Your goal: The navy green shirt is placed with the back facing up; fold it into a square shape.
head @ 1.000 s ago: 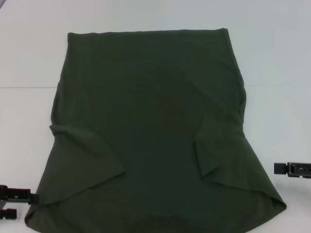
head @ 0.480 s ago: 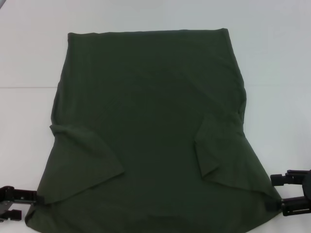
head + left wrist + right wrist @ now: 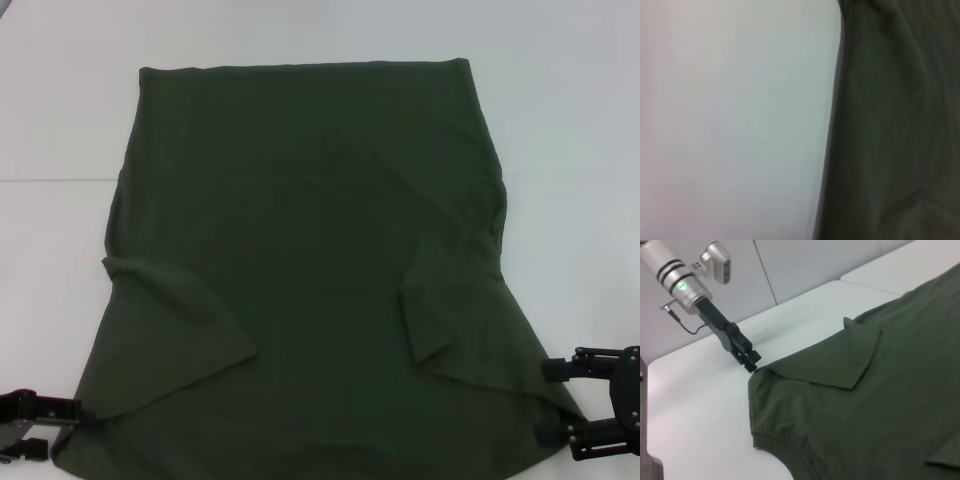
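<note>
Both grippers are moved in to the shirt (image 3: 310,270), which is spread flat on the table (image 3: 60,120): left gripper (image 3: 66,428) down at it and right gripper (image 3: 552,402) hovering above it, jaws parted at near corners.

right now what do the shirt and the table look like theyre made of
The shirt looks like soft matte knit fabric, probably cotton jersey: it drapes, wrinkles, and its sleeves lie folded flat. The table looks like a smooth, hard white surface, perhaps laminate, with a faint sheen; the exact material is unclear.
</note>
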